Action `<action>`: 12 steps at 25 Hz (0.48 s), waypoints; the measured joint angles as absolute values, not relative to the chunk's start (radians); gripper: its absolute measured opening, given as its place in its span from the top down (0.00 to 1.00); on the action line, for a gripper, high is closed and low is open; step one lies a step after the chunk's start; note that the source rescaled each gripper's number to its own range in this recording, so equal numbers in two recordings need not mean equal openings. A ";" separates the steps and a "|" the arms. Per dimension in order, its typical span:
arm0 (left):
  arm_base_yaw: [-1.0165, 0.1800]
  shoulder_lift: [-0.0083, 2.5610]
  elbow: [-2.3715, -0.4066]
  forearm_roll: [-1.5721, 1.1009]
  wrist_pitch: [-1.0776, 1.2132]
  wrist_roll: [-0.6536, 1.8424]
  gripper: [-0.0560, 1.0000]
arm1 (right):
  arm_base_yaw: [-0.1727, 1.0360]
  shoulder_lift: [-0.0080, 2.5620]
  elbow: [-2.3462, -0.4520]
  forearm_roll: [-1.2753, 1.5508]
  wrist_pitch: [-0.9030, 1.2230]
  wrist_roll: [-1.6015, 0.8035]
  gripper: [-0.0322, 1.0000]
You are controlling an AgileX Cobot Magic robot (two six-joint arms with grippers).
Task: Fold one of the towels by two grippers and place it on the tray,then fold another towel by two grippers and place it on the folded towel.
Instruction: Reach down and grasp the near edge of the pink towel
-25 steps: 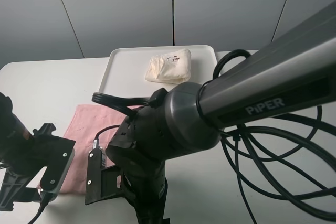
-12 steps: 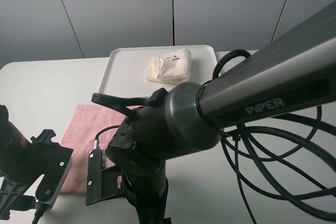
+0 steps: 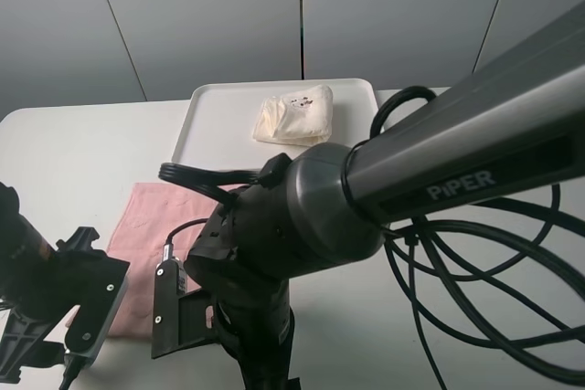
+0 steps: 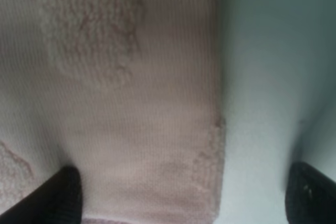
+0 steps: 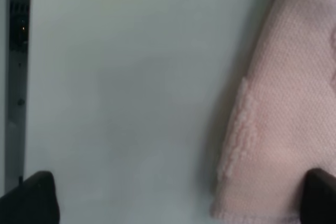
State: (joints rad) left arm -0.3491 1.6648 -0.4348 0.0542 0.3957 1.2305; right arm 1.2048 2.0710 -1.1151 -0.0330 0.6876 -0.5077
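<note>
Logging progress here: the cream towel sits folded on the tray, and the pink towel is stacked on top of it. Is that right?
Not quite. The cream towel is folded on the tray, but the pink towel is not on it: it lies spread on the table in front of the tray, as the exterior high view shows.

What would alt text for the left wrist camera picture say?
A pale pink terry towel lies on a white table, its edge and one corner seen close. The open left gripper straddles that edge, one black fingertip over towel, one over table.
</note>
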 joint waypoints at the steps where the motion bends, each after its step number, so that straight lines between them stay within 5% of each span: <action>1: -0.349 1.665 -0.432 0.054 0.389 1.231 0.01 | 1.205 2.071 -1.115 -0.033 0.688 -0.508 0.00; 12: -0.349 1.662 -0.404 0.054 0.332 1.231 0.04 | 1.205 2.073 -1.115 -0.033 0.690 -0.508 0.00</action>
State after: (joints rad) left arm -0.3491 1.6615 -0.4036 0.0542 0.3325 1.2305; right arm 1.2048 2.0733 -1.1151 -0.0330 0.6895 -0.5077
